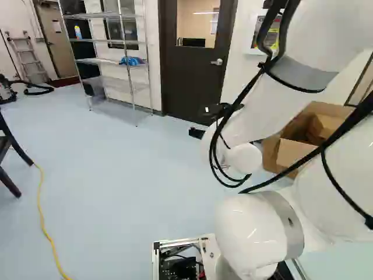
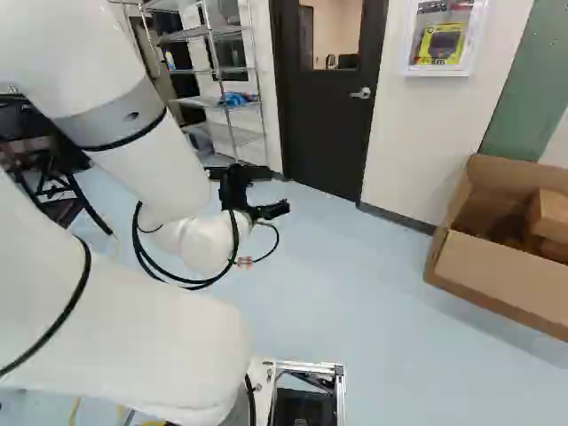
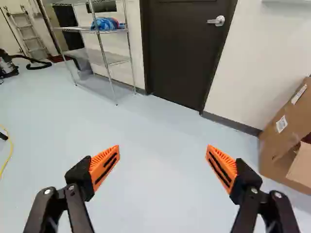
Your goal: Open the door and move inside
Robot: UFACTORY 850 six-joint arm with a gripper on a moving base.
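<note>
Along the far wall, to the left of the door, stood a wire shelving rack (image 1: 121, 41) with a blue bundle (image 1: 132, 60) on one shelf. Past it a ladder (image 1: 29, 58) leaned by the far corner, a black hose (image 1: 39, 90) lying near its foot. To the door's right hung a white wall case (image 2: 445, 37), and further right, on the floor, sat an open cardboard box (image 2: 506, 275) holding smaller cartons. A yellow cord (image 1: 42, 213) trailed over the floor beside a dark chair (image 1: 7, 154), at the left of the left base view. Pale blue floor (image 3: 146, 126) stretched between the arm and the door.

The gripper (image 2: 280, 190) was spread wide, its two orange pads (image 3: 104, 166) well apart, with just floor showing between them.

The door (image 2: 328, 133) stood ahead of the gripper (image 3: 163, 148), dark brown and closed in its frame, a window (image 2: 332, 34) in its upper part. Its silvery lever handle (image 3: 216, 21) was on the right side, pointing level towards the middle of the door.
</note>
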